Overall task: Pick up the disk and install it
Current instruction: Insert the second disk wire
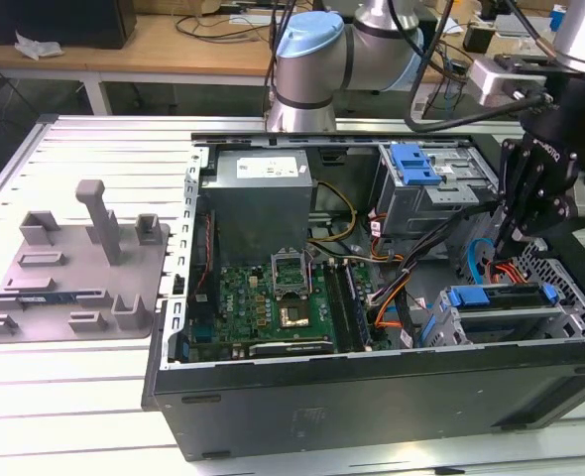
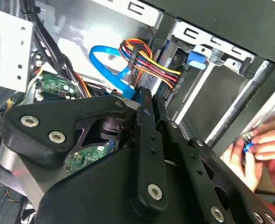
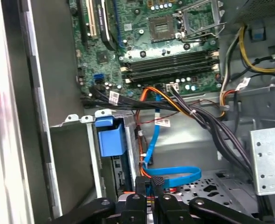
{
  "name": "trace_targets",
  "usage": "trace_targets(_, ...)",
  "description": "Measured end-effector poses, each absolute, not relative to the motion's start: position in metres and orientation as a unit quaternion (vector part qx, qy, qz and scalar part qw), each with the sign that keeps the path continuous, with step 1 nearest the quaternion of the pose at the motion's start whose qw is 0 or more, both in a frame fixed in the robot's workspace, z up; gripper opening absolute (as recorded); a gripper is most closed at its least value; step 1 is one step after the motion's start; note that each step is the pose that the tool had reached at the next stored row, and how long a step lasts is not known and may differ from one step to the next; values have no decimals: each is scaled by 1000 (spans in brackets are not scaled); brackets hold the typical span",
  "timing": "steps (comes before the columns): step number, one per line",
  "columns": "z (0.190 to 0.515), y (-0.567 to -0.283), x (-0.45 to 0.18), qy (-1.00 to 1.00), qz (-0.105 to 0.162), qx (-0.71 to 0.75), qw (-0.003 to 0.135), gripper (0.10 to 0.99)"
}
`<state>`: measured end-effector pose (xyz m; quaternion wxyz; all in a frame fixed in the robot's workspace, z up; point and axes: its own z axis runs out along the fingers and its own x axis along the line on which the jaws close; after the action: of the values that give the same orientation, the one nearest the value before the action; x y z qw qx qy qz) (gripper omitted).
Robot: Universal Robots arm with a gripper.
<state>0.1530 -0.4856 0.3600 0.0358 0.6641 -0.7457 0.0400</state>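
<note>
The disk (image 1: 501, 315) sits flat in the drive cage (image 1: 449, 335) at the corner of the open computer case (image 1: 372, 397) on the exterior view's right, its silver body under the blue bar of its carrier. Just above it and slightly to the right hangs the black hand (image 1: 511, 248), lowered inside the case and not touching the disk. In the first wrist view the hand (image 3: 150, 183) has its two fingers (image 3: 158, 181) drawn together, with a flat blue data cable (image 3: 175, 175) apparently clamped between them and looping just beyond the tips. That view also shows the carrier's blue end tab (image 3: 110, 137) seated in the cage beside the fingers, and the green motherboard (image 3: 170, 46) farther off. In the second wrist view the hand (image 2: 146, 105) again looks closed on something; here the same blue cable (image 2: 105, 58) arches past a bundle of coloured power wires (image 2: 149, 63), and a person's hand (image 2: 263, 144) rests outside the case wall, pinching something small and blue. The exterior view alone takes in the wider setting: the grey power supply (image 1: 263, 193) at the back of the case, and a grey moulded tray (image 1: 74, 268) with upright posts lying on the slatted desk (image 1: 74, 407), well apart from the case on the exterior view's left.
</note>
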Motion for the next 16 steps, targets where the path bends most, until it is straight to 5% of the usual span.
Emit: trace_targets(16,357,-502,145,-737,25,675,0,165)
